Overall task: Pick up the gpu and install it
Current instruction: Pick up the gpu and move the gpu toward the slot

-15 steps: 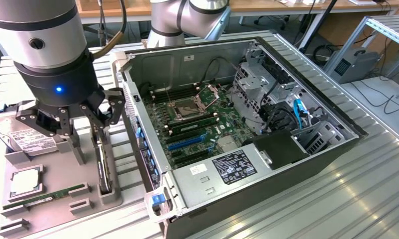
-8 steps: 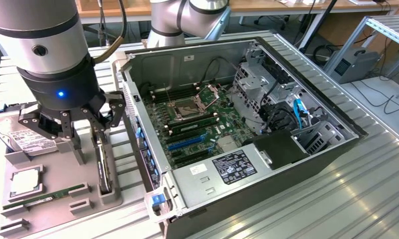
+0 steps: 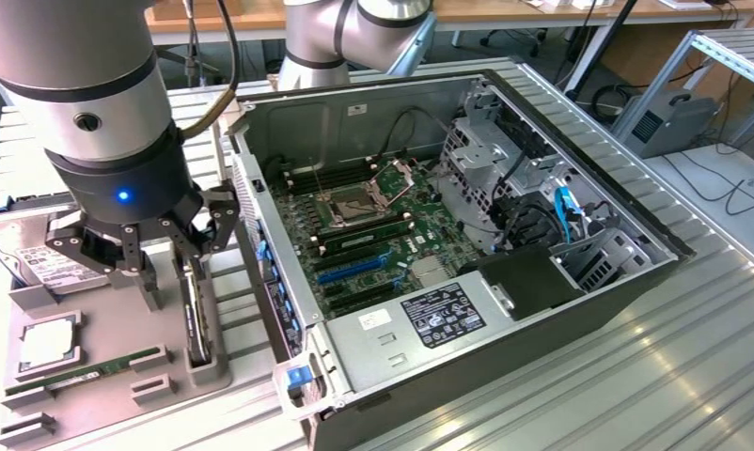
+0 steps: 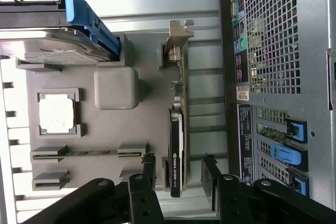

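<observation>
Open computer case (image 3: 352,103), biggest thing here. Grey parts tray (image 3: 107,324) sits just beside the case's rear panel. Gripper (image 3: 166,282) hangs over the tray edge nearest the case, jaws wide, nothing in them. GPU (image 3: 199,324) stands on edge in its tray slot, the part closest to the case, between the two fingers (image 4: 210,174) with a gap either side. Not installed yet.

Risks as I read it:
- Off-centre closing: one finger lands first and tips the card in its slot.
- The case-side finger has little room and could clip the case.
- A grip on the cooler alone may slip.
</observation>
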`<state>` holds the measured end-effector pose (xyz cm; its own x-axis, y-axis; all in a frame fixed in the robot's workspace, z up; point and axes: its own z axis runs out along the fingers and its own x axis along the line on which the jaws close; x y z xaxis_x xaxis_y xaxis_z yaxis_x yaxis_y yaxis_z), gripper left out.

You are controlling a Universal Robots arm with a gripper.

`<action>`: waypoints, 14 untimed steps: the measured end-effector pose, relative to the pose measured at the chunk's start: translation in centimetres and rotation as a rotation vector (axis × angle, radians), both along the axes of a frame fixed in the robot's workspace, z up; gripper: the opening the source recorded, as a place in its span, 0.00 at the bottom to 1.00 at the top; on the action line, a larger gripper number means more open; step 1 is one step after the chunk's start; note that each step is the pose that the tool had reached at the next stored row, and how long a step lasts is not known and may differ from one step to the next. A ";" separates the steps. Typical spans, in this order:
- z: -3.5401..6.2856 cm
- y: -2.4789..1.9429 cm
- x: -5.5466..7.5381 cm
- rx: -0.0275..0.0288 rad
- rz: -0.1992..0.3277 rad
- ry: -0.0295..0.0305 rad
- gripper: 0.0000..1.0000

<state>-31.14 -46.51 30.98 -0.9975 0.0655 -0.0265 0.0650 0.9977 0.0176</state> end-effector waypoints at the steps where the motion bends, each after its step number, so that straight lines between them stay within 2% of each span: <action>1: -0.24 0.00 0.0 0.0000 0.000 -0.0001 0.48; 14: -0.54 0.15 0.1 -0.0010 0.000 0.0001 0.48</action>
<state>-31.02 -46.36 30.45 -0.9975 0.0655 -0.0264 0.0651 0.9977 0.0166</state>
